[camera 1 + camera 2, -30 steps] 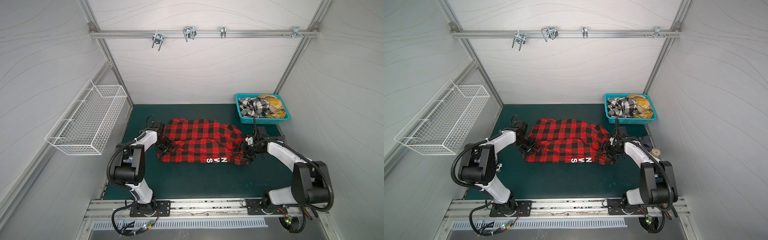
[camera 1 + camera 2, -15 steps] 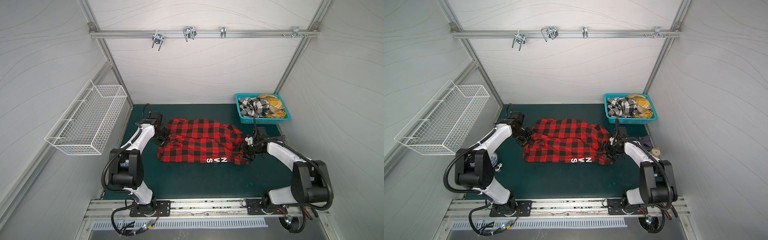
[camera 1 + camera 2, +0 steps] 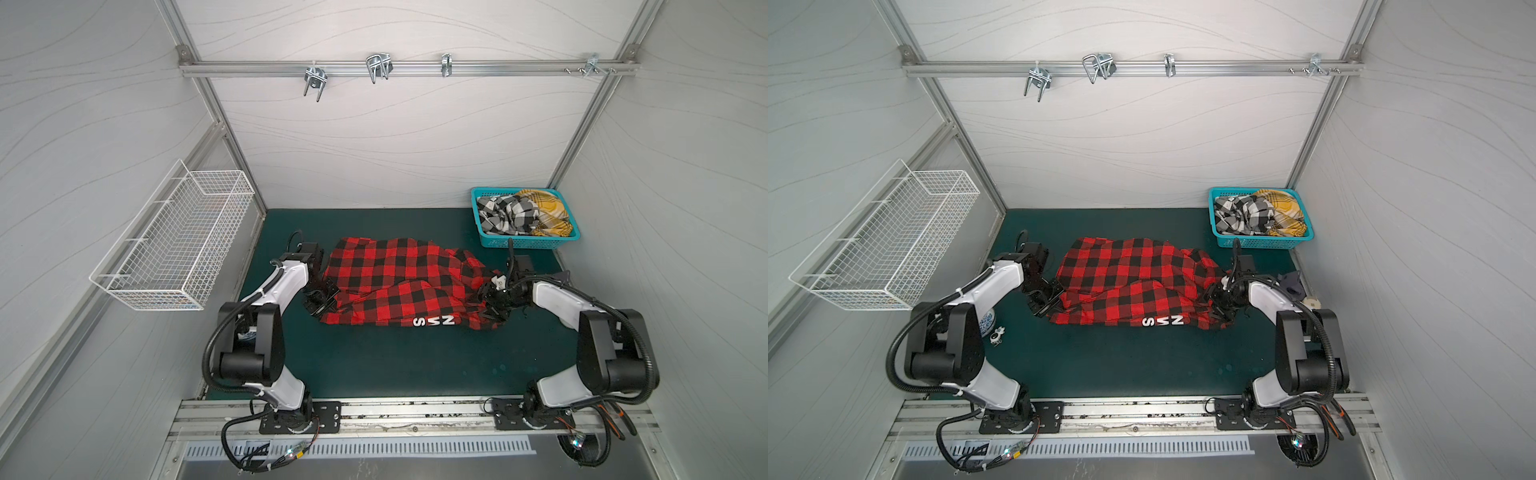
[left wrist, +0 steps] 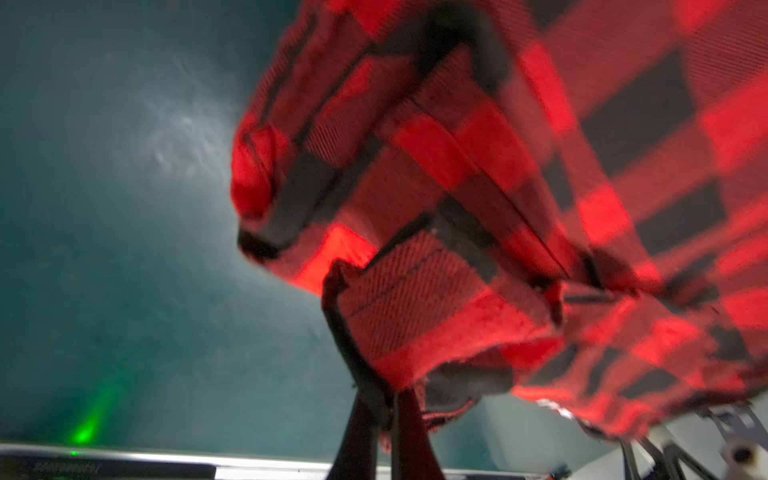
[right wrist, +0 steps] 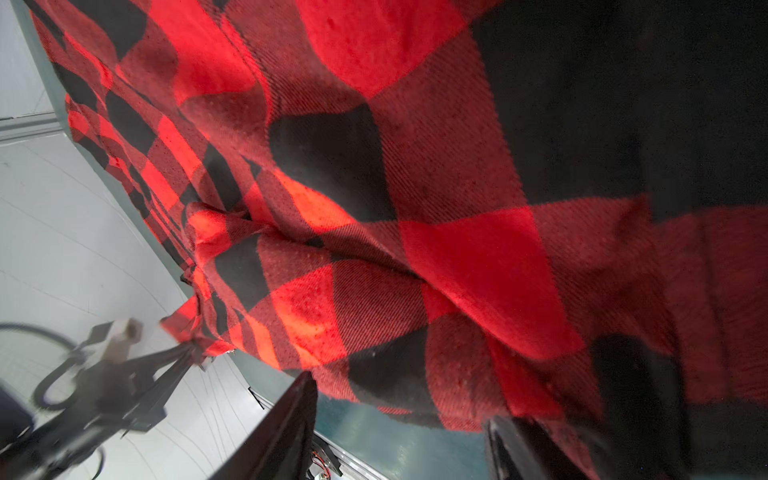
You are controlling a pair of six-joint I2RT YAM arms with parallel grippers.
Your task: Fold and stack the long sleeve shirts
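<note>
A table covered in a dark green mat (image 3: 374,365) fills the floor of a booth walled with white panels (image 3: 395,137) marked by faint wavy lines and framed in aluminium bars. A horizontal aluminium rail (image 3: 498,66) crosses the back wall and carries several metal hooks (image 3: 378,68). A white wire basket (image 3: 174,249) hangs on the left wall. Both arms are bolted to a metal track (image 3: 415,411) along the table's near edge.

The red-and-black buffalo-check long sleeve shirt (image 3: 395,278) lies crumpled across the middle of the table, with white block letters (image 3: 432,322) at its near hem. The left gripper (image 3: 322,301) is at the shirt's left end; in the left wrist view its fingers (image 4: 361,419) are pressed together on a fold of the red cloth. The right gripper (image 3: 486,309) is at the shirt's right end, and in the right wrist view its fingers (image 5: 291,419) stand apart, with the shirt's hem hanging just ahead of them.

In the far right corner of the table sits a teal plastic basket (image 3: 482,232) holding a black-and-white check shirt (image 3: 505,212) and a mustard-yellow plaid shirt (image 3: 544,208). A small dark grey crumpled scrap (image 3: 1291,283) lies by the table's right edge.
</note>
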